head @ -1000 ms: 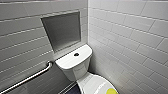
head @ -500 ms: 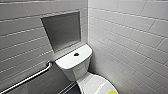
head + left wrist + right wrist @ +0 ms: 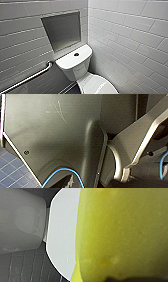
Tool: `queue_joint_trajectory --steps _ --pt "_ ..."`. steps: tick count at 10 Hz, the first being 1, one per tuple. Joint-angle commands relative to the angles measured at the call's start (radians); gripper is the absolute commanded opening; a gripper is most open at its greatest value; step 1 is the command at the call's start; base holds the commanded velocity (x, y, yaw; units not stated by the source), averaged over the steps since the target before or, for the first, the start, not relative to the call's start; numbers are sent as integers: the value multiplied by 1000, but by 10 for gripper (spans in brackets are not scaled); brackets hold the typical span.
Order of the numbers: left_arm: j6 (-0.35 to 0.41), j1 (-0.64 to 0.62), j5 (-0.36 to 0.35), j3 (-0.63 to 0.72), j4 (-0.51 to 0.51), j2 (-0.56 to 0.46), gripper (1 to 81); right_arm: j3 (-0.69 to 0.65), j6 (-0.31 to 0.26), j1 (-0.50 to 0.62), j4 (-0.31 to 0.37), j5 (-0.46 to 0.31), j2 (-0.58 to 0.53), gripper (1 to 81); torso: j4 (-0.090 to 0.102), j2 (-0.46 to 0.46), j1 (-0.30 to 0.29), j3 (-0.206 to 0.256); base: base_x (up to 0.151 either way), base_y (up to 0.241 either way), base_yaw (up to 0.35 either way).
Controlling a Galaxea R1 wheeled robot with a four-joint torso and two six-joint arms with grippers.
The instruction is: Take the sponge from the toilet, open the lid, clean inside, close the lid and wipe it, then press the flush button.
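Corner stall, tight quarters: the toilet (image 3: 75, 68) sat wedged between white tiled walls (image 3: 130, 40). A metal grab bar (image 3: 30, 78) slanted along the left one, and a flat metal panel sat above the tank. The flush button (image 3: 76, 54) showed dark, dead centre on the tank top. The lid (image 3: 96, 85) was down, its grey lettering too blurred to read. The sponge (image 3: 120, 233) loomed yellow, close at the right wrist, over the lid's edge. Right jaws: gripping the sponge. Left jaws: open or gripping, couldn't tell.
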Motion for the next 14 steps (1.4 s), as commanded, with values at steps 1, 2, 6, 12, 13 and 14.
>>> queue_joint_trajectory --steps 1,2,6,12,13,14 --pt "2 -28 85 183 3 -123 811 59 -10 -143 -8 98 -106 10 0 0 0 0 0 0 0" --pt "0 -52 102 281 0 -186 811 43 -12 -212 -10 112 -108 10 0 0 0 0 0 0 0" --pt "-1 -117 110 441 -19 -300 811 3 -13 -415 -19 115 -111 10 0 -102 65 0 0 0 0" --pt "-3 -295 189 540 -149 -382 811 -26 -6 -535 -116 117 -90 10 0 -181 111 0 0 0 0" --pt "-3 -324 189 540 -160 -383 811 -44 -7 -546 -123 89 -76 10 0 -194 117 0 0 0 0" --pt "-3 -352 191 541 -166 -383 811 -76 -7 -549 -125 57 -48 10 0 -204 124 1 0 0 0"
